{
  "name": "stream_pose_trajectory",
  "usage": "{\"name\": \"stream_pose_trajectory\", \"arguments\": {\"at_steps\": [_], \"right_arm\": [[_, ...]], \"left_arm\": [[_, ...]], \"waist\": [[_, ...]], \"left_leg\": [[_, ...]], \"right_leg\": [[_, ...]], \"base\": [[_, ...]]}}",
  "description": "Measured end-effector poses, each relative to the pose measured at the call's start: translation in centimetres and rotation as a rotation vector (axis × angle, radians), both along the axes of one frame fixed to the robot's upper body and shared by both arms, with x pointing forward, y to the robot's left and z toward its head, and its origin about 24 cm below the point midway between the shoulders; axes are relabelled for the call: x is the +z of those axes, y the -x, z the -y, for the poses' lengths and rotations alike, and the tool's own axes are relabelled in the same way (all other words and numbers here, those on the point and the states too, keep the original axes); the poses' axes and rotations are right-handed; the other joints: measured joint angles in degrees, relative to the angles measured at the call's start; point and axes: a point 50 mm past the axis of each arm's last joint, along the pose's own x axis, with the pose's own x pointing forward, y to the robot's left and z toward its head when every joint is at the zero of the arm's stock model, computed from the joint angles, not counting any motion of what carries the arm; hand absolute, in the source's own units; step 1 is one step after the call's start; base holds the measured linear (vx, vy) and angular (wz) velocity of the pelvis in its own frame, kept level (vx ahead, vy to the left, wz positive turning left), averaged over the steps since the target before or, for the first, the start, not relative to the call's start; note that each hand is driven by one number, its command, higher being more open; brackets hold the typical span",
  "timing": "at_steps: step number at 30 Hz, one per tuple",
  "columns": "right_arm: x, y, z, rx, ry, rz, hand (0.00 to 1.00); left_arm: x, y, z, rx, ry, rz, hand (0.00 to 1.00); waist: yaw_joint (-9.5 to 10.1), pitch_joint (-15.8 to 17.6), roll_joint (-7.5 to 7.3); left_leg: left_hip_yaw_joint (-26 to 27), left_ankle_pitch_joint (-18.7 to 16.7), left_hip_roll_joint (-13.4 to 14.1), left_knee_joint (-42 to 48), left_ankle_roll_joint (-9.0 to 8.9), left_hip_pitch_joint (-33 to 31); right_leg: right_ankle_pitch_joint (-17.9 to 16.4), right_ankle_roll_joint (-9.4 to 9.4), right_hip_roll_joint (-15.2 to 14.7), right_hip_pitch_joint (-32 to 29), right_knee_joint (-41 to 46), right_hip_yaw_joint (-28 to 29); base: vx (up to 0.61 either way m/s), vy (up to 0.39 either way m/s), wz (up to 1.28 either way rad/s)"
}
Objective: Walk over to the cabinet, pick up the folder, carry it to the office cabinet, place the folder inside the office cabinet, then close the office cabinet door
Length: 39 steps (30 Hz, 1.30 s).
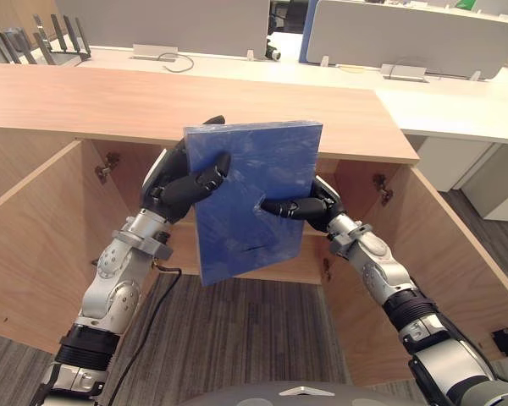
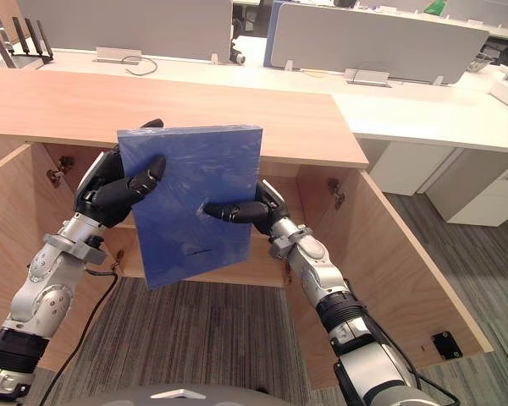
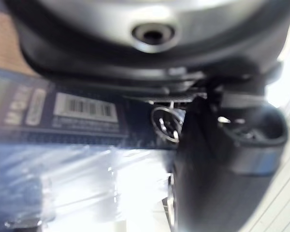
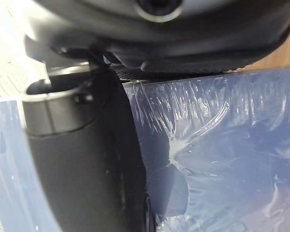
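We hold the folder [image 1: 250, 194] up in both hands, in the air in front of the open cabinet [image 1: 152, 101]. It stands nearly upright, its top edge above the front edge of the cabinet's top, its lower edge hanging before the opening. It is not yet inside. The left door [image 1: 34, 237] and right door [image 1: 457, 271] both stand swung wide.

Our left hand [image 1: 182, 188] is closed on the folder's upper left edge, with dark fingers curled over the front face and the rest behind. Our right hand [image 1: 309, 205] pinches the right edge about halfway down, with its thumb lying flat across the front.

We judge the folder stiff: it stays flat though we grip it only at two edges. It looks thick but not heavy. The wrist views show it wrapped in clear, crinkled film [image 4: 222, 125], with a label [image 3: 85, 107] on one edge. That film is probably slick under our fingers, and it dimples where the right thumb presses. Opposite edges seem the best places to hold it, since a one-handed pinch on the film could slide. To slot it in we would likely need to lower it and tip it towards the opening.
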Motion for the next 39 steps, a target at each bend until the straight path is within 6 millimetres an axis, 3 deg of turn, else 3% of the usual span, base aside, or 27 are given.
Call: {"name": "stream_pose_trajectory", "arguments": {"at_steps": [11,12,16,20,22,25,27,30,33,34,36,39], "right_arm": [[-1.0,1.0,0.1,-0.017,-0.071,-0.048,0.00],[-1.6,1.5,0.2,-0.017,-0.074,-0.068,0.00],[-4.4,4.0,0.1,-0.004,-0.099,-0.184,0.00],[-8.2,7.6,-0.7,0.000,-0.135,-0.359,0.00],[-9.0,8.4,-0.6,-0.007,-0.135,-0.393,0.00],[-10.7,9.9,-0.7,-0.043,-0.155,-0.472,0.00],[-12.3,11.1,0.2,-0.147,-0.188,-0.549,0.00],[-14.0,12.3,2.3,-0.272,-0.175,-0.625,0.00],[-15.8,13.5,4.3,-0.377,-0.076,-0.702,0.00],[-16.8,14.4,5.2,-0.417,-0.008,-0.755,0.00],[-17.9,15.6,5.9,-0.438,0.072,-0.822,0.00],[-18.5,15.6,6.9,-0.498,0.130,-0.861,0.00]], "left_arm": [[0.3,0.3,0.7,-0.049,0.009,0.032,0.00],[0.0,0.5,0.8,-0.062,0.006,0.023,1.00],[-2.1,1.7,0.5,-0.058,0.076,-0.069,1.00],[-5.8,3.5,-0.2,-0.011,0.158,-0.223,1.00],[-6.9,3.8,-0.4,-0.010,0.155,-0.265,1.00],[-11.1,5.3,-1.4,0.038,0.123,-0.445,1.00],[-15.1,7.5,-2.1,0.085,0.029,-0.640,1.00],[-19.6,10.4,-2.3,0.132,-0.077,-0.873,1.00],[-23.6,13.8,-2.5,0.230,-0.128,-1.113,1.00],[-25.3,15.8,-2.7,0.307,-0.129,-1.230,1.00],[-26.7,18.1,-3.0,0.402,-0.114,-1.354,1.00],[-28.0,21.2,-3.5,0.525,-0.089,-1.510,1.00]], "waist": [[-0.03,-0.1,-0.46],[-0.02,-0.1,-0.47],[-0.22,-0.1,-0.47],[-0.05,-0.1,-0.45],[-0.01,-0.1,-0.39],[-0.62,-0.3,0.00],[-1.37,-0.4,0.31],[-1.57,-0.4,0.62],[-1.56,-0.4,0.78],[-1.50,-0.4,0.82],[-1.35,-0.3,0.97],[-1.42,0.2,1.72]], "left_leg": [[-0.2,0.0,0.1,-0.1,-0.02,-0.7],[-0.2,0.0,0.0,-0.1,-0.02,-0.7],[-0.2,0.0,0.1,-0.2,-0.02,-0.6],[-0.1,0.1,0.1,-0.2,-0.06,-0.6],[-0.2,0.3,0.0,-0.3,-0.06,-0.6],[-0.1,1.6,-0.3,-2.1,-0.06,-0.6],[-0.1,2.4,-0.3,-3.2,-0.10,-0.5],[0.0,3.2,-0.4,-4.3,-0.19,-0.4],[0.0,4.0,-0.4,-6.1,-0.38,0.6],[0.0,4.5,-0.4,-7.5,-0.53,1.5],[0.1,4.9,-0.4,-8.6,-0.60,2.1],[0.1,5.4,-0.3,-10.2,-0.65,4.1]], "right_leg": [[0.8,-0.02,0.1,0.1,-1.4,-0.3],[0.8,-0.02,0.1,0.1,-1.4,-0.3],[0.8,-0.02,0.1,0.1,-1.4,-0.3],[0.8,-0.03,0.1,0.0,-1.3,-0.2],[0.9,0.01,0.1,-0.4,-1.4,-0.4],[1.4,-0.04,0.0,-1.2,-1.5,-0.4],[2.0,-0.29,0.0,-1.4,-2.3,-0.4],[2.3,-0.49,0.0,-1.8,-2.5,-0.4],[2.3,-0.58,0.2,-1.8,-2.5,-0.3],[2.2,-0.72,0.3,-1.6,-2.5,-0.3],[2.1,-0.88,0.4,-1.6,-2.6,-0.3],[2.0,-0.93,0.6,-0.3,-2.6,-0.3]], "base": [[0.00,-0.003,0.01],[0.00,0.000,0.00],[0.00,0.000,0.00],[-0.04,-0.015,-0.01],[-0.06,-0.014,0.01],[-0.06,-0.021,-0.01],[-0.06,-0.036,-0.01],[-0.04,-0.022,-0.02],[-0.04,-0.031,-0.03],[-0.01,-0.031,-0.02],[-0.01,-0.029,-0.05],[0.00,-0.007,-0.02]]}}
